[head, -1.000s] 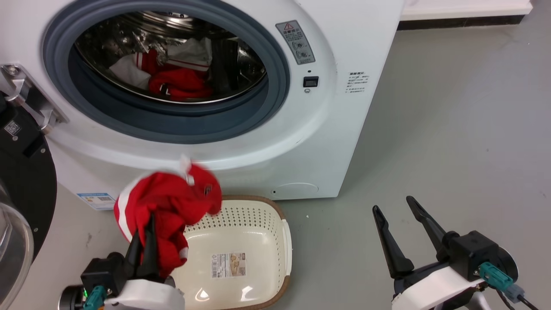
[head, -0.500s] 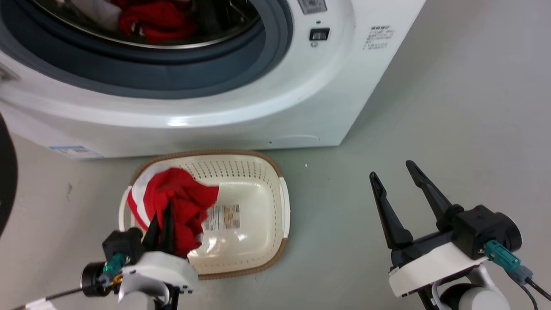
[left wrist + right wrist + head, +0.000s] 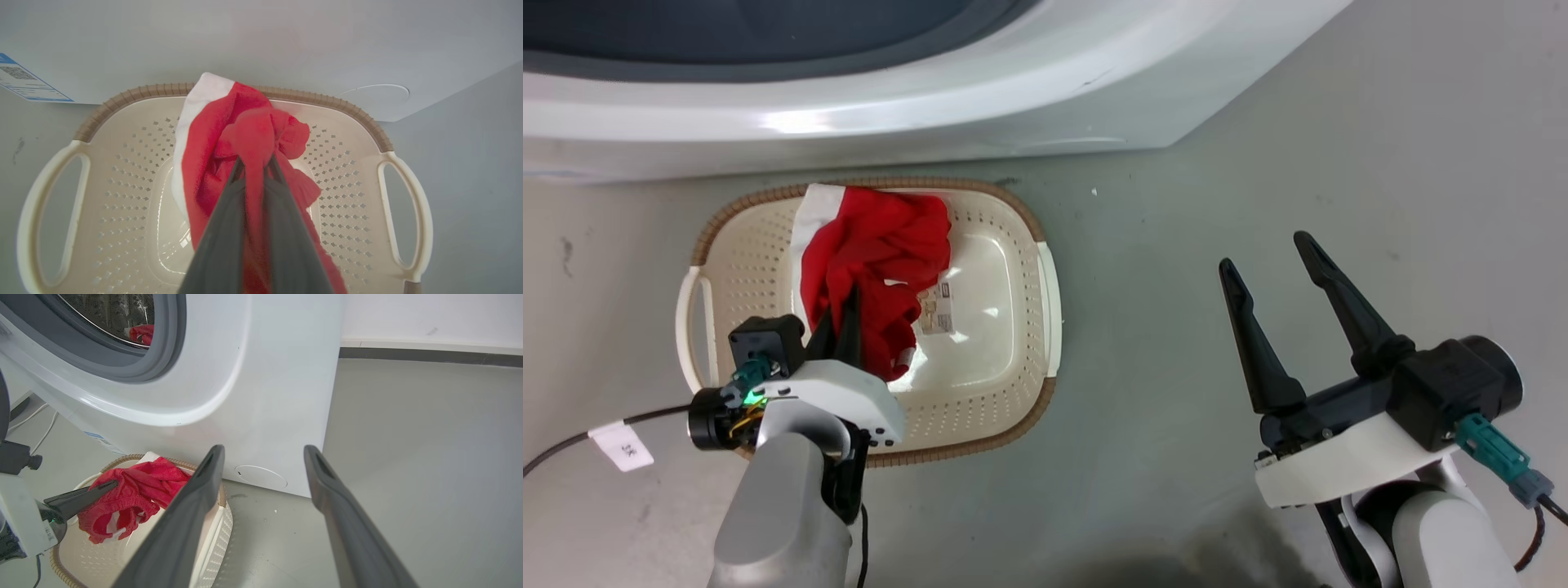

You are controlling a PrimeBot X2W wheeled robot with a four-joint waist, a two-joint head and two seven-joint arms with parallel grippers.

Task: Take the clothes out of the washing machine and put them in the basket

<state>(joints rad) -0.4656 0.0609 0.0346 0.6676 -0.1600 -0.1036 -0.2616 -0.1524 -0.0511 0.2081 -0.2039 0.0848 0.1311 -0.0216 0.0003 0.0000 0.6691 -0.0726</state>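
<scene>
A red garment with a white panel [image 3: 882, 245] hangs over the cream basket [image 3: 1033, 245], its lower folds dipping inside, and my left gripper [image 3: 845, 298] is shut on it. In the left wrist view the fabric [image 3: 245, 134] bunches between the shut left gripper [image 3: 254, 161], above the basket's brown rim [image 3: 351, 112]. The washing machine [image 3: 931, 114] stands just behind the basket. More red clothes [image 3: 142, 333] lie in its drum. My right gripper [image 3: 1262, 251] stands open and holds nothing over the floor right of the basket.
Bare grey floor [image 3: 1339, 122] stretches to the right of the machine. A cable with a white tag [image 3: 621, 445] trails from my left wrist. A dark skirting [image 3: 429, 357] runs along the far wall.
The head camera has tilted down, so most of the porthole has left that view. My left gripper has carried the red garment from in front of the machine to over the basket. The right gripper stays open.
</scene>
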